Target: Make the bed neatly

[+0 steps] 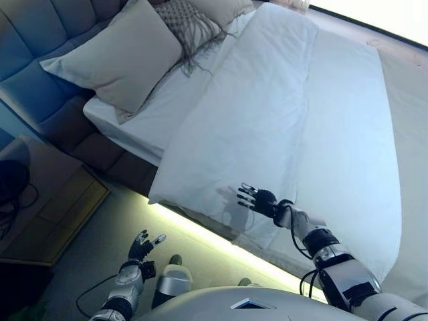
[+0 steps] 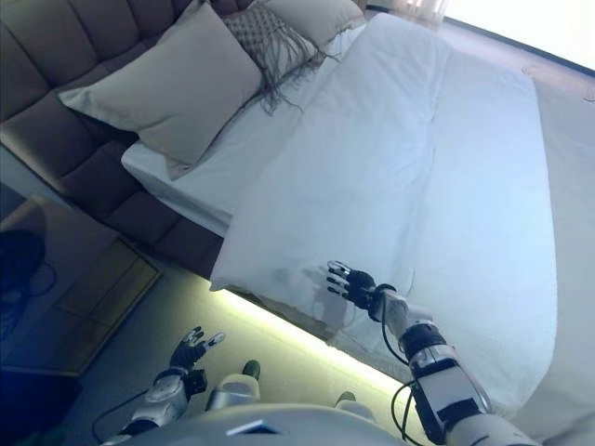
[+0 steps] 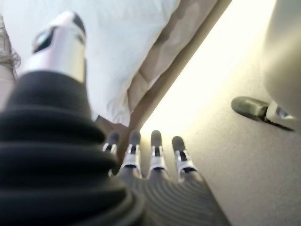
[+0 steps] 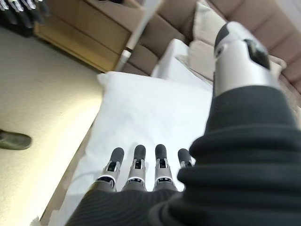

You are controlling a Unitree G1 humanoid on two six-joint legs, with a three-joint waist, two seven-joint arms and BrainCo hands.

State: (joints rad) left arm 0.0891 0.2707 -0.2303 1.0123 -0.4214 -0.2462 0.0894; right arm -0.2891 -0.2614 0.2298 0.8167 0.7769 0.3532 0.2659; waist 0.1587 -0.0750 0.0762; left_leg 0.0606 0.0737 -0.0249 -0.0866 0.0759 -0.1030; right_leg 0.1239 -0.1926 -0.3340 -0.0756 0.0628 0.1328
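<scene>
a white duvet (image 1: 281,127) is spread smooth over the bed (image 1: 120,124), its corner draped over the edge at 7 o'clock. two pale pillows (image 1: 120,63) are propped at 11 o'clock against the headboard.

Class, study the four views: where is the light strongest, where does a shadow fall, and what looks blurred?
Eye views: a bright strip glows under the bed edge, and the right hand casts a shadow on the white duvet. Left wrist view: the left hand thumb is blurred and the floor washes out.

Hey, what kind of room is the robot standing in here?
Most likely a bedroom, perhaps in a hotel: a bed with a white duvet, pillows against a padded headboard, and a wooden nightstand beside it.
</scene>
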